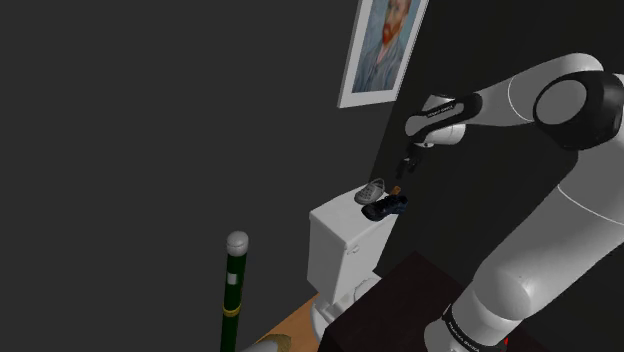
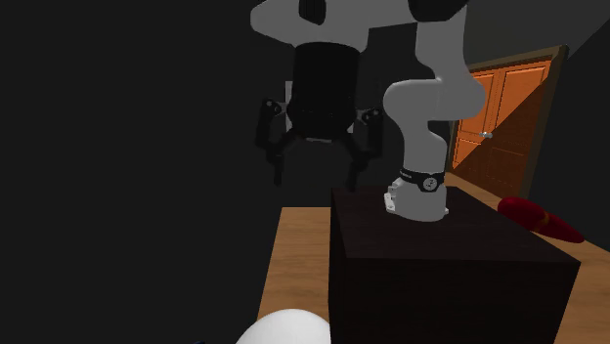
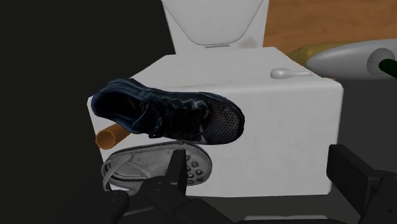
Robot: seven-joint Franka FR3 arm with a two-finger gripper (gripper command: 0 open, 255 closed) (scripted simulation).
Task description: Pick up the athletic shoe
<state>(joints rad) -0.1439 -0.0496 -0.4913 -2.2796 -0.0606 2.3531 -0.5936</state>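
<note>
A dark blue athletic shoe (image 3: 168, 118) stands upright on the white toilet tank lid (image 3: 286, 127), its toe toward the middle of the lid. Beside it lies a grey clog-like shoe (image 3: 159, 167), and an orange cylinder (image 3: 114, 135) pokes out between them. In the shoulder view the blue shoe (image 1: 386, 208) and grey shoe (image 1: 371, 191) sit on the tank (image 1: 340, 240), with my gripper (image 1: 405, 170) hanging just above them. My gripper (image 3: 264, 175) is open and holds nothing; one finger (image 3: 178, 168) hovers over the grey shoe. The open fingers (image 2: 357, 156) stand wide apart.
A framed portrait (image 1: 382, 45) hangs on the dark wall above the tank. A green-black pole with a white knob (image 1: 235, 285) stands at the shoulder view's lower left. The dark stand (image 2: 440, 264) sits on a wooden floor, with an orange door (image 2: 508, 98) and a red object (image 2: 538, 217) behind.
</note>
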